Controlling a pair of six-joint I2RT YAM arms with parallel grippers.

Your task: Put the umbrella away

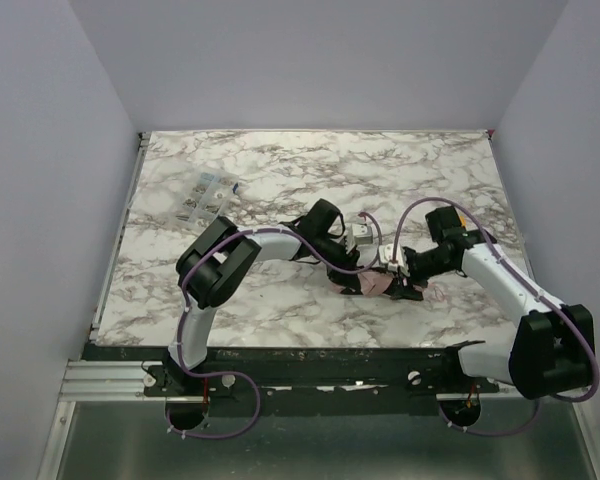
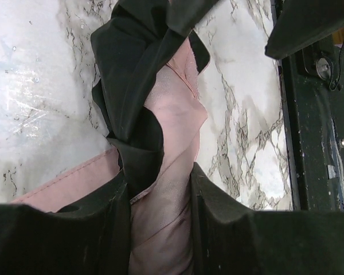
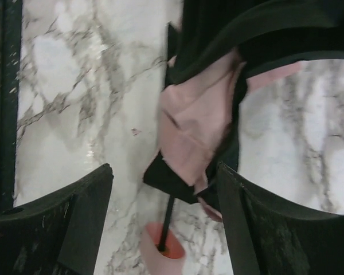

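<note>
The marbled counter point(image 1: 280, 160) fills the middle of the top view, its near edge bounded by a dark rail point(image 1: 310, 362) where both arms are bolted. The left arm point(image 1: 220, 265) reaches from lower left toward centre frame, and the right arm point(image 1: 510, 290) bends in from lower right to meet it. Their wrists crowd together there and hide most of what lies beneath.

The umbrella point(image 1: 378, 285) sits on the counter just right of centre and low in the frame. From above only a small pink patch shows under the two wrists. In the left wrist view the left claw point(image 2: 160, 195) is clamped on its pink fabric, which is pinched tight between both fingers point(image 2: 235, 235). Dark folds (band or lining, hard to say which) run up from the grip and out of the top of the frame.

The right claw point(image 3: 163, 169) stands wide apart. The bunched pink and black cloth hangs between its fingers, close to the one on the right of the frame, with bare counter showing beside the other. Whether the cloth touches that nearer finger I cannot tell.

A clear packet point(image 1: 208, 197) lies upper left on the counter, well apart from the arms, its contents too small to read.

Bottom centre of the right wrist view, a thin dark shaft point(image 3: 168, 220) runs down to a blurred pinkish handle point(image 3: 163, 246).
</note>
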